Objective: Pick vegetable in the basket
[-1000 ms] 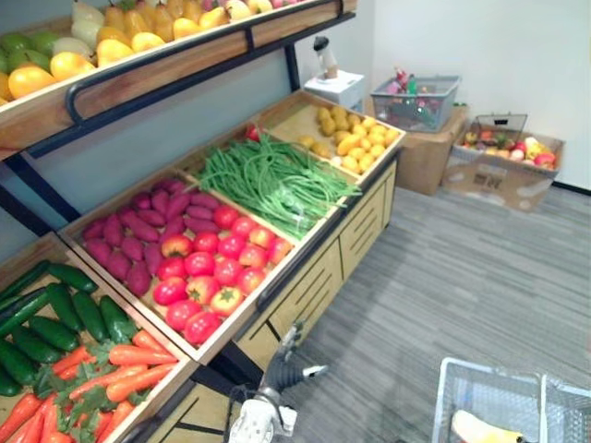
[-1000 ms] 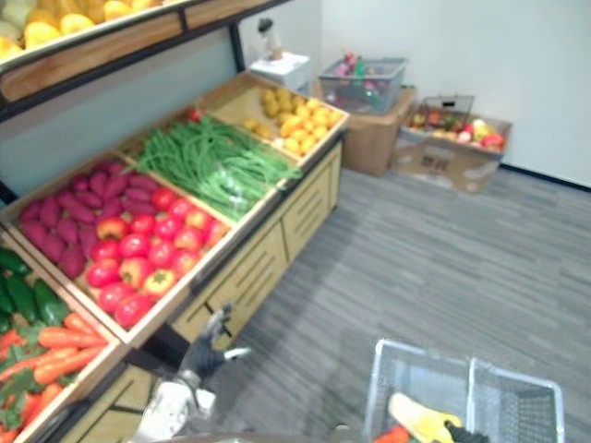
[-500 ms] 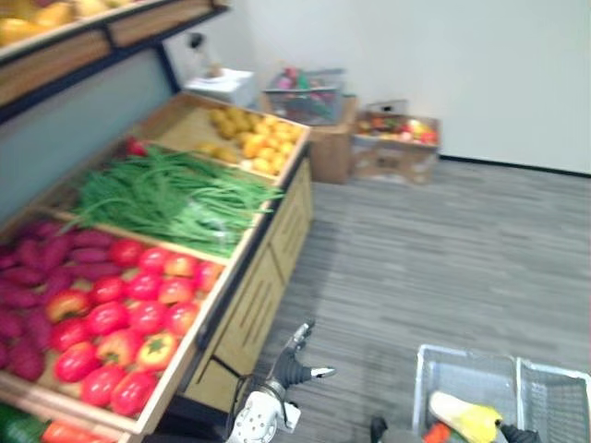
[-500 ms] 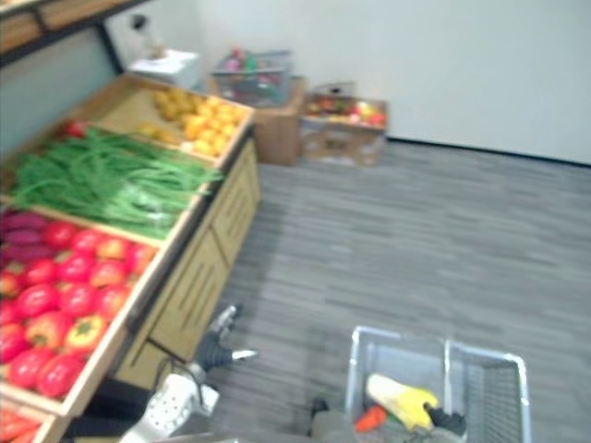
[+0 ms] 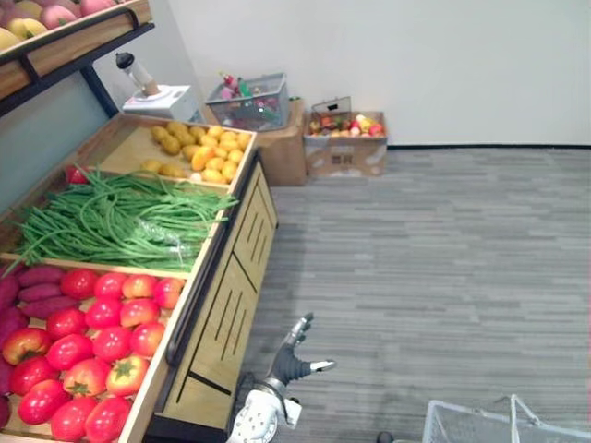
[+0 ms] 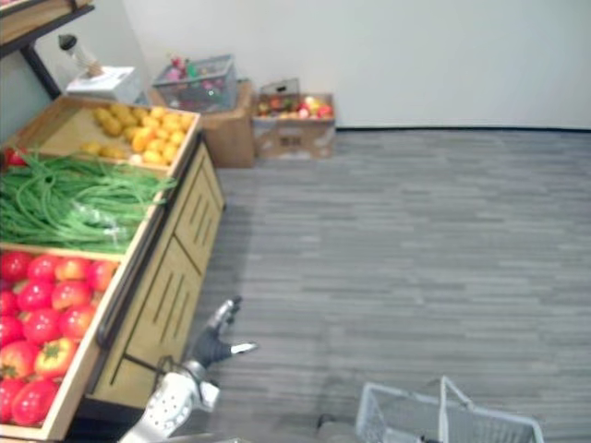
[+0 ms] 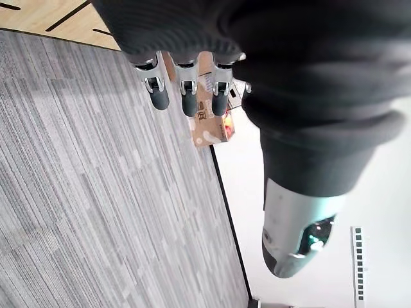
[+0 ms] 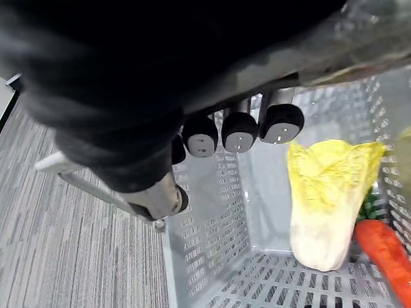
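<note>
Cabbage [image 8: 324, 199] lies lengthwise in the basket [image 8: 212, 244], leafy end toward the right hand [image 8: 239, 131] clenched round the basket's handle, carrot [image 8: 385, 253] alongside; left hand [image 5: 286, 362] relaxed, lower centre

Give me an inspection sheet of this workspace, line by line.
Surface: grey floor beside a wooden produce stand.
Job's things: basket holds a cabbage and a carrot.
Clutter: cardboard box of produce by the wall.
Robot hands: left robot hand open, empty, over the floor; right robot hand curled round the basket's handle.
Cables: thin black one looped beside the left wrist.
Surroundings: tomatoes and green beans on the stand.
</note>
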`<state>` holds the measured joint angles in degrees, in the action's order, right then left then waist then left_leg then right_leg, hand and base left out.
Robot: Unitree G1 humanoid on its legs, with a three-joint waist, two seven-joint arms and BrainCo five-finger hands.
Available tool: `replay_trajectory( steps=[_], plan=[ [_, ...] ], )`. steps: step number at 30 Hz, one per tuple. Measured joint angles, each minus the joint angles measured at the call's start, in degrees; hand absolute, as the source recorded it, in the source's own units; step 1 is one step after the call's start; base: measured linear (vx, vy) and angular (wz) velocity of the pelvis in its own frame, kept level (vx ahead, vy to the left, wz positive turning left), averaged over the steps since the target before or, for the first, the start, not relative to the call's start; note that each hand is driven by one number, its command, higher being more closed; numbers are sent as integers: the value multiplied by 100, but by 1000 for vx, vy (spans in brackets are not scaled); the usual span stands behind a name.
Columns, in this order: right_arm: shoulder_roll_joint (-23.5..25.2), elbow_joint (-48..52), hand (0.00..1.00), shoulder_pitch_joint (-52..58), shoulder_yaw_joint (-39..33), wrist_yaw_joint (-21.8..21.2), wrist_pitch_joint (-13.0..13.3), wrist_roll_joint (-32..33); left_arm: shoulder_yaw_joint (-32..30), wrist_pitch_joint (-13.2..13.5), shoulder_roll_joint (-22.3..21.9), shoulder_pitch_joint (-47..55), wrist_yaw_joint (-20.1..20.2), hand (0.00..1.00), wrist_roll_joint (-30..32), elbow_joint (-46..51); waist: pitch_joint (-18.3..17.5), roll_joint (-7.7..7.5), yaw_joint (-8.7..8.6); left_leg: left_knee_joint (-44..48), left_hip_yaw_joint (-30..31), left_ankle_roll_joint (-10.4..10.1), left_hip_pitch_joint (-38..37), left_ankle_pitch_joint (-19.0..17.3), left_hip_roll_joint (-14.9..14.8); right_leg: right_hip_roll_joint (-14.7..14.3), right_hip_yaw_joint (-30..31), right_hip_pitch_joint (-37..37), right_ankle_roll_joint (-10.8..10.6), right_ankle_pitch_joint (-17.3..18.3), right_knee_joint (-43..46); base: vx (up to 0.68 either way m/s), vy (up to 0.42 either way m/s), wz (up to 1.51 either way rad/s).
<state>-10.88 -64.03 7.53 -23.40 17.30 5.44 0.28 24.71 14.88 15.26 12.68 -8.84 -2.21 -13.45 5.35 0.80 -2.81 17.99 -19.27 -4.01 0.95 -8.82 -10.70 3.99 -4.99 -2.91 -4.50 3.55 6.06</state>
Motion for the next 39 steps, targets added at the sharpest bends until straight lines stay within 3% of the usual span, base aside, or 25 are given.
replay_trajectory(
  steps=[2, 5, 7, 9, 11, 15, 23, 33, 39],
  plan=[
    [-65, -50, 100, -75, -94, 7, 1, 31, -46, 0, -151, -3, 0, 0, 0, 1, 22, 57, 92, -45, 927, -3, -47, 2, 217, 26, 181, -6, -18, -8, -25, -32, 20, -43],
    [-84, -53, 100, -52, -138, 10, 0, 33, -35, 4, -235, -51, 17, 0, -1, 26, 6, 147, 96, -553, 919, -8, -175, 0, 289, 85, 152, 27, -101, -151, -255, -13, 93, -8],
    [-82, -74, 100, -39, -306, 29, -1, 35, -24, 3, -244, -127, 28, 0, -1, 6, 0, 204, -9, -1032, 994, -27, -224, -11, 316, 120, -43, 44, -124, -344, -502, 1, 102, 50],
    [-30, -92, 100, -65, -296, 52, 1, 30, -17, 1, -152, -225, 21, 0, 14, -224, 24, 167, 16, -1224, 1072, -49, -242, 75, 438, 191, -163, 194, -167, -661, -869, -11, 102, 27],
    [-20, -83, 100, -81, -193, 54, 12, 30, 28, -4, -57, -215, 13, 0, 30, -437, 59, 111, 18, -1271, 1094, -41, -325, 79, 490, 232, -203, 316, -181, -712, -974, -14, 52, 8],
    [27, 28, 100, -71, -142, 103, 34, 45, 80, -8, 57, -229, 4, 0, 143, -724, 25, 50, 8, -1404, 1227, -22, -332, 106, 564, 290, -333, 363, -197, -722, -1058, 29, 14, 14],
    [52, 45, 100, -80, -74, 100, 24, 76, 61, -65, 102, -256, -4, 0, 521, -1184, -29, 66, 9, -1597, 1344, -33, -464, 137, 559, 255, -475, 530, -215, -737, -1200, 71, -8, 8],
    [161, 46, 100, -66, -28, 92, 24, 90, -20, -130, 99, -180, 24, 0, 573, -1239, -141, -68, 4, -1679, 1296, -34, -620, 135, 554, 245, -447, 623, -215, -738, -1211, 13, 1, -2],
    [172, 51, 100, -59, -24, 92, 26, 97, -26, -129, 97, -141, 40, 0, 588, -1424, -151, -74, -1, -1685, 1240, -36, -625, 134, 538, 233, -418, 600, -215, -737, -1240, -38, -2, -4]
  ],
)
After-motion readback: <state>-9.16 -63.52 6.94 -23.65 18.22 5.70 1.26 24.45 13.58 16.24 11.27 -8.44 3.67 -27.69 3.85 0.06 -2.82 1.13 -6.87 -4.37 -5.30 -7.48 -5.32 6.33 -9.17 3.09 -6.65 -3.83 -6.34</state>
